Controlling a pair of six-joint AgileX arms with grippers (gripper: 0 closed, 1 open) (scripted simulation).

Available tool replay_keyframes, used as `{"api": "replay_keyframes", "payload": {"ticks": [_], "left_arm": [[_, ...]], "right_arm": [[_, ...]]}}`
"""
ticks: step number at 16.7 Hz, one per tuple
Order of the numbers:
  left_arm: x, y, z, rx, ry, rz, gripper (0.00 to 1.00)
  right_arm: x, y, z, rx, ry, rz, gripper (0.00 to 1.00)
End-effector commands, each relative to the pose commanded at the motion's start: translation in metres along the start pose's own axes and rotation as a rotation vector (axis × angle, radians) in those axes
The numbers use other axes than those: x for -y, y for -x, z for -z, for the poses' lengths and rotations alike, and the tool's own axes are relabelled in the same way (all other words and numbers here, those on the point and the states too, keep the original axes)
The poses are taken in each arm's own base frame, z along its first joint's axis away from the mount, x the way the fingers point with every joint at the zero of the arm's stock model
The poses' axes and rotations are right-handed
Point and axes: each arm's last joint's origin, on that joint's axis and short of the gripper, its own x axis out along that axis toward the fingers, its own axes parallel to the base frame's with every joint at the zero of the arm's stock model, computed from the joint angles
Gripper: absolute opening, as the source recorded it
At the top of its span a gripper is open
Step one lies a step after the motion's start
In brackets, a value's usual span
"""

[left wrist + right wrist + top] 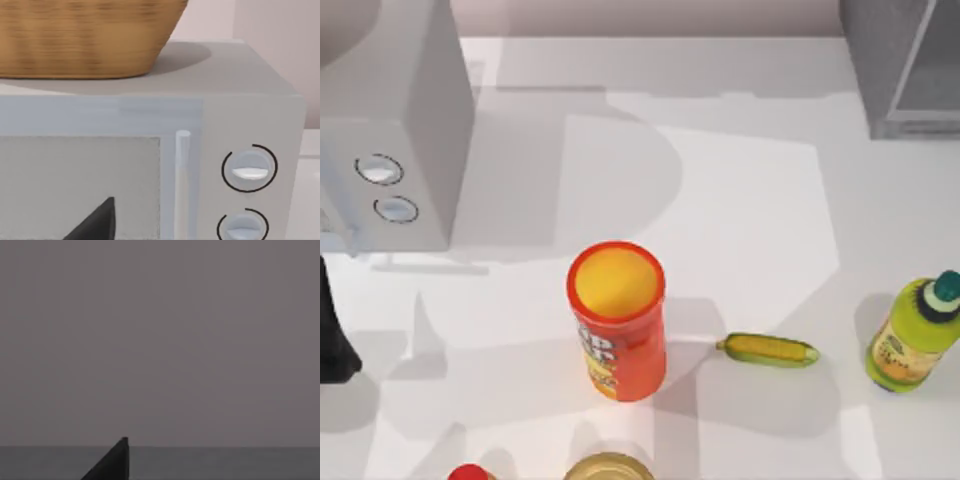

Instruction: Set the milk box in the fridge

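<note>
Red thing (470, 472): at the near edge, left of middle, cut off by the frame; I cannot tell what it is
Tin (610, 467): yellow lid, at the near edge just right of the red thing
Chip can (617, 320): orange, upright, at the middle of the table (750, 200), beyond the tin
Corn (768, 350): lying flat, right of the chip can, apart from it
Bottle (912, 345): green with a dark teal cap, upright near the right edge, well right of the corn
Left arm (332, 335): dark shape at the left edge, near side of the microwave
Left gripper (95, 222): I see it facing the microwave's door; I cannot tell whether it is open or closed
Right gripper (112, 462): I see it before a plain grey surface with a darker band below; I cannot tell its state or its place on the table
Microwave (390, 130): pale box, far left, two round dials (249, 168) on its front
Basket (85, 35): woven, resting on top of the microwave
Fridge (905, 65): grey cabinet at the far right corner
Milk box: I cannot tell where it is
</note>
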Motion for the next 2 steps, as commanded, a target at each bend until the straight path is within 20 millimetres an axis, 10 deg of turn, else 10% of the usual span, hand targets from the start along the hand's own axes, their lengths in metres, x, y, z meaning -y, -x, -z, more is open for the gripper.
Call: {"api": "replay_keyframes", "payload": {"ticks": [2], "left_arm": [[0.0, 0.0, 0.0, 0.0, 0.0, 0.0, 1.0]], "right_arm": [[0.0, 0.0, 0.0, 0.0, 0.0, 0.0, 1.0]]}}
